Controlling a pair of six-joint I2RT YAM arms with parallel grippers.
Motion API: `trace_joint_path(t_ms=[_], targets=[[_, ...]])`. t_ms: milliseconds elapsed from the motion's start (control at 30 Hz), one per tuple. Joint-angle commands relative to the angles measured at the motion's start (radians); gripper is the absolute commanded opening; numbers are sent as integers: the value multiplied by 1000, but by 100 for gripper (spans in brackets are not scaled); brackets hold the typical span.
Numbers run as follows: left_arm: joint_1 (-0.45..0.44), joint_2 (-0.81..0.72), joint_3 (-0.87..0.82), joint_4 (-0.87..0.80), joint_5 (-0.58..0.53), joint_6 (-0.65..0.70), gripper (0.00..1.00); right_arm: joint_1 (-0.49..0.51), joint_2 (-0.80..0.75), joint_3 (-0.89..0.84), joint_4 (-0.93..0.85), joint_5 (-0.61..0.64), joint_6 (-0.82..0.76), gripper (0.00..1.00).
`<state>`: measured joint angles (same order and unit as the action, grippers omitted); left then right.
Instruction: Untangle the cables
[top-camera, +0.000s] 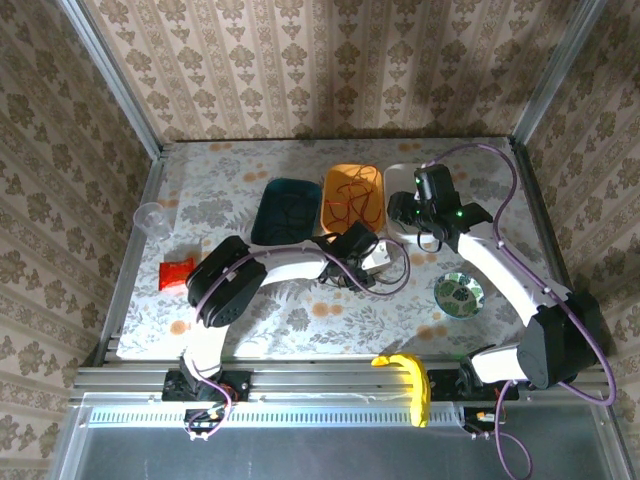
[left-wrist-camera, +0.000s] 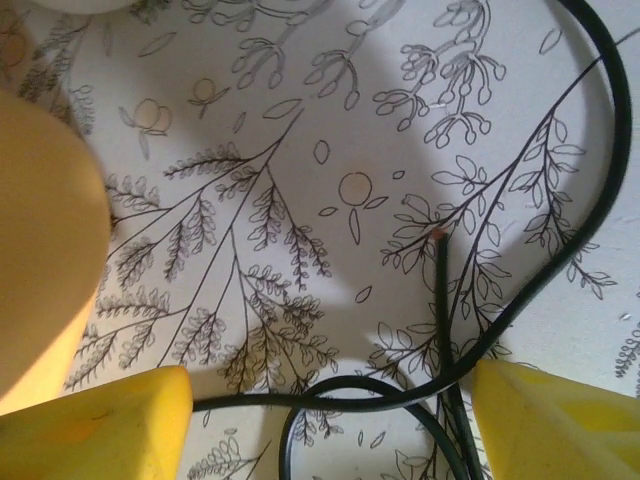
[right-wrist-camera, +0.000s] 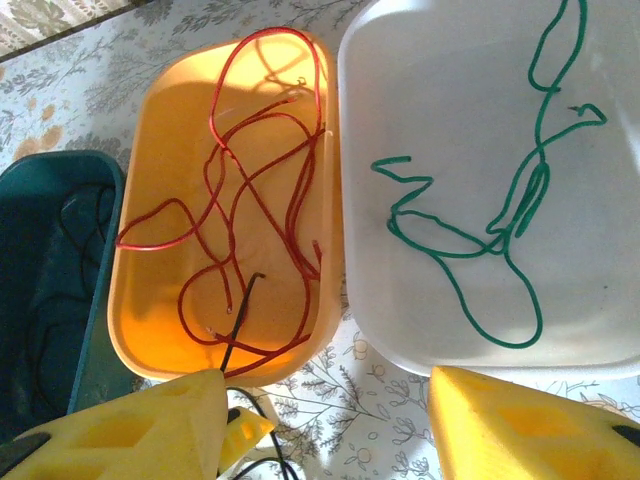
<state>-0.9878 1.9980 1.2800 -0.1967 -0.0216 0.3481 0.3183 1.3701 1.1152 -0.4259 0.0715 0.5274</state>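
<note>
A black cable lies in loops on the flowered tablecloth. It runs across the gap between the yellow fingers of my left gripper, which is open and low over it. One bare cable end lies just ahead. Red cables lie in the orange tray and a green cable in the white tray. A black cable end pokes up over the orange tray's near side. My right gripper hovers open with nothing between its fingers, over the near rims of these two trays.
A teal tray with dark cables stands left of the orange tray. A clear cup and a red packet sit at the left. A shiny round dish lies at the right and a yellow object at the front edge.
</note>
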Motion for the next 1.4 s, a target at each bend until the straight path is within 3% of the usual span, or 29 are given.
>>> trace_joint_path(t_ms=[0,200,267,400,533,967,1200,1367], targets=[[-6,28,41,-118,60,105,73,-21,-12,-14,4,-18,19,57],[-5,68,96,-207,167,137,55,-54,-23,-26,4,-48,34,56],[0,81,115,-221,204,124,45,-58,-22,-26,4,-60,39,56],[3,91,140,-220,233,100,17,-66,-20,-25,4,-72,51,56],[4,54,134,-196,224,99,0,-71,-23,-25,4,-73,54,56],[48,-198,51,-96,282,9,0,-73,-45,-56,17,-140,14,55],[117,-290,-37,38,381,-151,0,-74,-55,-77,38,-314,-56,55],[132,-310,-57,69,381,-176,0,-69,-30,-87,53,-474,-66,54]])
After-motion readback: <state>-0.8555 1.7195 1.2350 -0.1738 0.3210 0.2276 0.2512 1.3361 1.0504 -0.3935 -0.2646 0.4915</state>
